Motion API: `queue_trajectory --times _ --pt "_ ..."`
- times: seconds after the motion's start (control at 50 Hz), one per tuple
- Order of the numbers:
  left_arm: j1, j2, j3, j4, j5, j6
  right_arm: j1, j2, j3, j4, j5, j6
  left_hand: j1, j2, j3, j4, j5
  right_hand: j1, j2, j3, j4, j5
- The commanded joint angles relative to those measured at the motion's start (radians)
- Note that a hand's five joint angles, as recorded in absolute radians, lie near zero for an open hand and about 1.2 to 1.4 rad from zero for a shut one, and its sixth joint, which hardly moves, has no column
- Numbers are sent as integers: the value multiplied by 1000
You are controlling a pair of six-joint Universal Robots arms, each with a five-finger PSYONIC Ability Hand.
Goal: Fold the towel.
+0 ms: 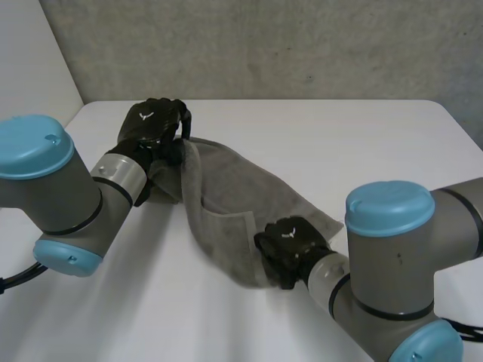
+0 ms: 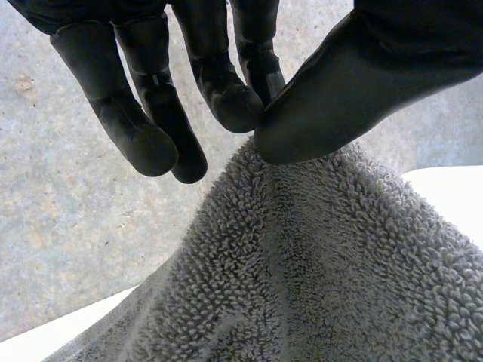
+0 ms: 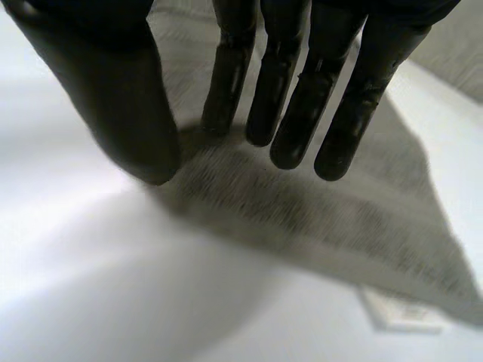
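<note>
Two hands are gathering the towel (image 1: 226, 196): left hand (image 1: 155, 124) is pinching a corner; right hand (image 1: 290, 241), fingers straight, is needing to close on its edge.

Here's the white table (image 1: 324, 143), smooth and matte, its far corners rounded off well beyond the right hand (image 1: 290, 241). Just past the left hand (image 1: 155, 121) a rough grey wall (image 1: 302, 45) runs straight across, speckled and pitted like concrete. A paler, plain wall (image 1: 30, 53) angles in on that hand's outer side. The light is soft and even, with a faint sheen on the tabletop.
</note>
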Motion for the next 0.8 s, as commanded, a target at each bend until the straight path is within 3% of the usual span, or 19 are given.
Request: queue_trajectory --times 0.02,0.2,0.36,0.46,0.64,0.8 --pt "0 26 -15 -3 2 3 9 16 -147 19 2 1 -172 -179 -204 -179 -359 -379 -392 -402 -389 -378" --pt "1 101 -99 -9 7 7 10 195 -412 125 -24 76 -172 -179 -204 -179 -359 -417 -430 -440 -427 -417" --pt "-2 201 -211 -4 16 7 3 370 -589 168 -180 257 -172 -179 -204 -179 -359 -456 -468 -479 -465 -455" --pt "-2 273 -306 -4 21 9 4 438 -647 171 -220 306 -172 -179 -204 -179 -359 -453 -465 -476 -462 -452" --pt "0 361 -395 -3 96 9 12 484 -687 166 -274 369 -172 -179 -204 -179 -359 -444 -456 -467 -454 -443" --pt "0 413 -424 -3 102 7 32 504 -702 157 -249 378 -172 -179 -204 -179 -359 -458 -471 -481 -468 -458"
